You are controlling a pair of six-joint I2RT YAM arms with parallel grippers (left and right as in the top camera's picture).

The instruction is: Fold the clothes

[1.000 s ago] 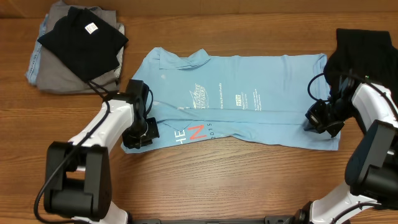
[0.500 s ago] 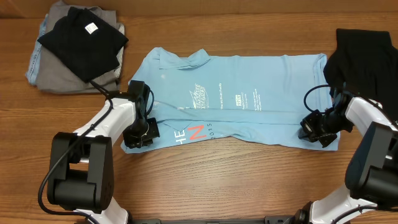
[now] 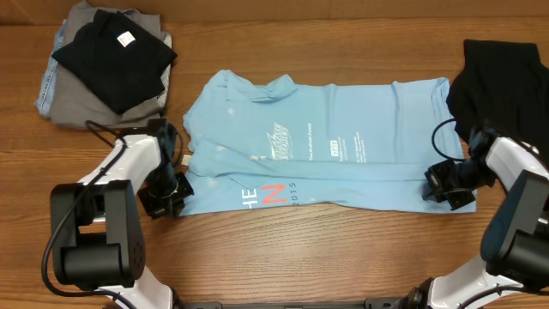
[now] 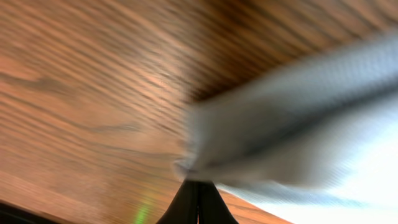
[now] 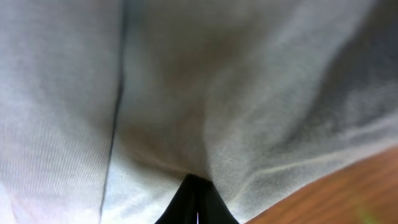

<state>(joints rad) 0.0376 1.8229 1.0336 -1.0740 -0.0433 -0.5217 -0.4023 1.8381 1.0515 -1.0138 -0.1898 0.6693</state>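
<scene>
The clothes are one light blue T-shirt, spread sideways across the wooden table, small white print facing up. A folded strip along its near edge shows white and coral-red letters. My left gripper is shut on the shirt's near left corner; the blurred left wrist view shows the closed tips meeting the cloth edge. My right gripper is shut on the near right corner. In the right wrist view its tips pinch the fabric, which fills almost the whole frame.
A pile of folded grey and black garments lies at the back left. A black garment sits at the back right, close behind my right arm. Bare wood runs along the front of the table.
My left gripper has moved left and toward the front. The right gripper slid slightly forward. The shirt now lies slightly closer to the front.
</scene>
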